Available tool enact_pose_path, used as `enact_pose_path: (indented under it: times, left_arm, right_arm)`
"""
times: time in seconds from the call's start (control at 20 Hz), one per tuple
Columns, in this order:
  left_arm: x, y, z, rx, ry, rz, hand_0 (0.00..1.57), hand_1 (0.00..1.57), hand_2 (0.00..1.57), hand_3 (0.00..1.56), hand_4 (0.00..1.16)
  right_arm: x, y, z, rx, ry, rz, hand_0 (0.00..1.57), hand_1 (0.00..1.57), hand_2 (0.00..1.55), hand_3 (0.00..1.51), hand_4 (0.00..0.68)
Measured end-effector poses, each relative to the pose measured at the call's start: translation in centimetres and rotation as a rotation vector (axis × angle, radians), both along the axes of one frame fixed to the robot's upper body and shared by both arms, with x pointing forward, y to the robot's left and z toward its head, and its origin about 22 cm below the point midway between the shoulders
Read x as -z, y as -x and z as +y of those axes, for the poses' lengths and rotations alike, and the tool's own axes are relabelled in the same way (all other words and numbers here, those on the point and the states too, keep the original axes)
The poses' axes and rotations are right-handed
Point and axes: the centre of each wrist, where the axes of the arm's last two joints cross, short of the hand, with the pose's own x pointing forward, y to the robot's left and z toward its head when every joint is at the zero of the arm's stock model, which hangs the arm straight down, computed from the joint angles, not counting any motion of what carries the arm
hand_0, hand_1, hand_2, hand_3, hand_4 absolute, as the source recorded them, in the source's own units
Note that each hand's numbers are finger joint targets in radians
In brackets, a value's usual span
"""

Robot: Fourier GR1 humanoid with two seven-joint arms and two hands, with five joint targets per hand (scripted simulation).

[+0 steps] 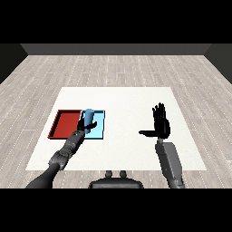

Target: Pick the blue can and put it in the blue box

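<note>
Curling round the blue can (89, 116), the fingers of the left hand (84, 125) are shown grasping it upright. Beneath those fingers the blue tray (100, 130) is seen, so that the can is held over the tray's near-left part; whether it touches the tray floor cannot be told. Just beyond the fingers, on the outer side, the red tray (66, 123) is laid edge to edge with the blue one. The right hand (160, 124) is held well apart from both trays, its fingers straight and released, thumb spread inward, nothing grasped. Both trays are borne by the white table (127, 99).
</note>
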Motion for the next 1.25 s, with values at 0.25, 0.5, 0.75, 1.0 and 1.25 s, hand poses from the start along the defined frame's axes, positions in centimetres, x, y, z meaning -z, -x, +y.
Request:
enact_pose_path:
  times: [0.25, 0.5, 0.75, 1.0, 1.25]
  left_arm:
    - [-0.2, -0.2, 0.4, -0.012, -0.073, 0.077, 0.00, 0.00, 0.00, 0.00, 0.00]
    - [-0.6, -0.6, 0.0, -0.076, -0.104, 0.032, 0.00, 0.00, 0.00, 0.00, 0.00]
    - [-2.0, -1.6, -0.3, -0.093, -0.057, -0.187, 0.00, 0.00, 0.00, 0.00, 0.00]
    - [-6.0, -3.8, -2.1, 0.107, 0.086, -0.550, 0.00, 0.00, 0.00, 0.00, 0.00]
    - [-6.7, -3.0, -3.9, 0.349, 0.307, -0.729, 0.00, 0.00, 0.00, 0.00, 0.00]
  right_arm:
    - [-0.6, 0.5, -0.4, -0.008, -0.004, -0.023, 0.00, 0.00, 0.00, 0.00, 0.000]
    - [-0.4, 0.7, -0.5, -0.013, 0.012, -0.037, 0.00, 0.00, 0.00, 0.00, 0.000]
    - [-0.9, 0.8, -0.5, -0.022, 0.014, -0.043, 0.00, 0.00, 0.00, 0.00, 0.000]
    - [-0.9, 1.0, -0.4, -0.031, 0.052, -0.033, 0.00, 0.00, 0.00, 0.00, 0.000]
    - [0.6, 1.2, -0.5, -0.049, 0.084, 0.007, 0.00, 0.00, 0.00, 0.00, 0.000]
